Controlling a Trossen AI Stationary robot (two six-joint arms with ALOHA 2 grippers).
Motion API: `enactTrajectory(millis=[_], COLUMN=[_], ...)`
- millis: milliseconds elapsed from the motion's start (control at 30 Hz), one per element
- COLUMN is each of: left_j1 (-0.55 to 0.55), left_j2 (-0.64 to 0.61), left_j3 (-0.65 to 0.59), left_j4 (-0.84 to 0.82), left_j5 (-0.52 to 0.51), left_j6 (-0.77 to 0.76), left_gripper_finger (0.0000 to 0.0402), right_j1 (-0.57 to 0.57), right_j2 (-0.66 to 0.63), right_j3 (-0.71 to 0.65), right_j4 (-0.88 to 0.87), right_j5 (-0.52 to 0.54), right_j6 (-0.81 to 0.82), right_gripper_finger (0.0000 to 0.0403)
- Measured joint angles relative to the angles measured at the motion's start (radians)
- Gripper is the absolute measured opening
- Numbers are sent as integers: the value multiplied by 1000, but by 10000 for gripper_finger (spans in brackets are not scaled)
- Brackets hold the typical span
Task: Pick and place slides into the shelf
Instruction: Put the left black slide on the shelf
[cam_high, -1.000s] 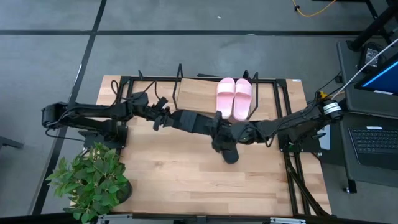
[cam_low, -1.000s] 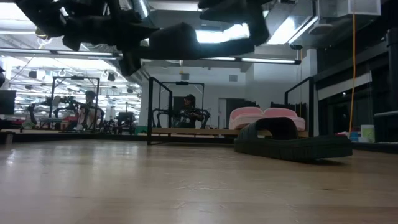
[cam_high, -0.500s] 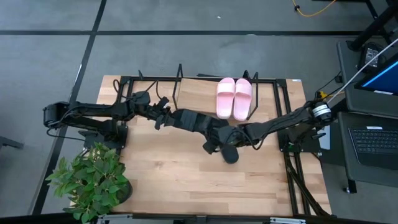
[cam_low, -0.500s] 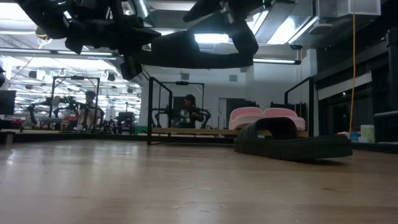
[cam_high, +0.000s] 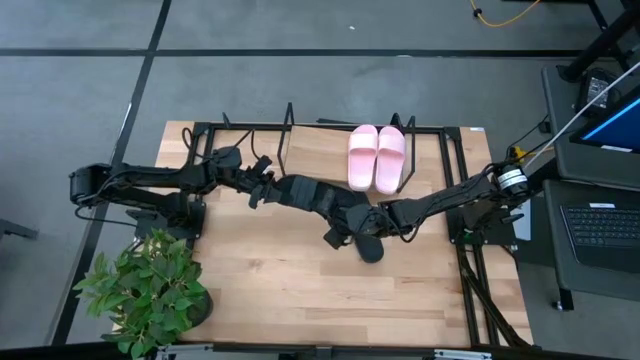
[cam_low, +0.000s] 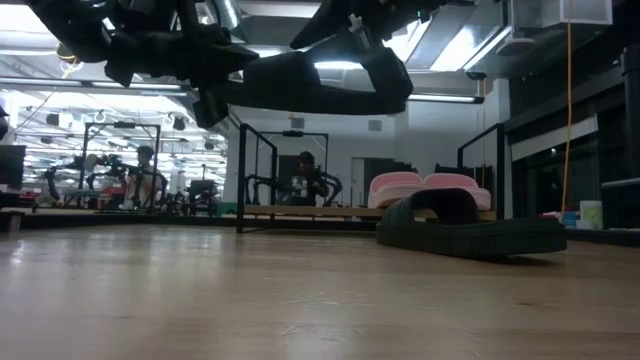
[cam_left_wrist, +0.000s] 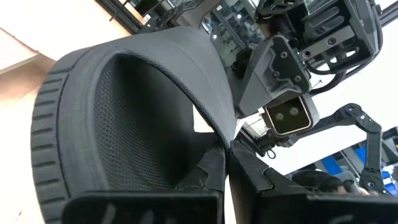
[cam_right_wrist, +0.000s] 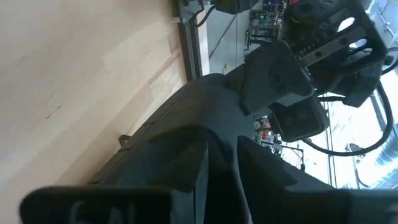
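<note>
Right claw (cam_high: 352, 224) now closer around airborne black slide (cam_low: 310, 82).

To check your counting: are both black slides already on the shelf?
No: one black slide lies on the table, the other hangs in the air.

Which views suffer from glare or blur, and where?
Low view: ceiling lights glare behind the raised black slide, leaving it a silhouette. Left wrist view: white glare washes out the corner by the right arm. Right wrist view: the near claw fingers are out of focus.
</note>
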Motion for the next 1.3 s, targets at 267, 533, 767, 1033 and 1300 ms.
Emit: enactTrajectory(millis=[267,533,767,1033,1300], left_j1=[0,0,0,-1,-1], left_j2=[-1,-1,-1,-1,-2], left_j3=[0,0,-1,-1,-1], left_j4=[3,3,2,6,8], left_j5=[3,3,-5,-45,-136], left_j6=[0,0,44,96,336], left_gripper_finger=[0,0,22,50,81], right_j1=[-12,-24,-24,-25,-25], right_j2=[1,1,1,1,1], right_j3=[0,0,0,0,0], right_j4=[35,37,37,39,40], right_j5=[0,0,2,50,196], right_j6=[-2,28,38,60,105], right_gripper_finger=[78,42,11,6,6])
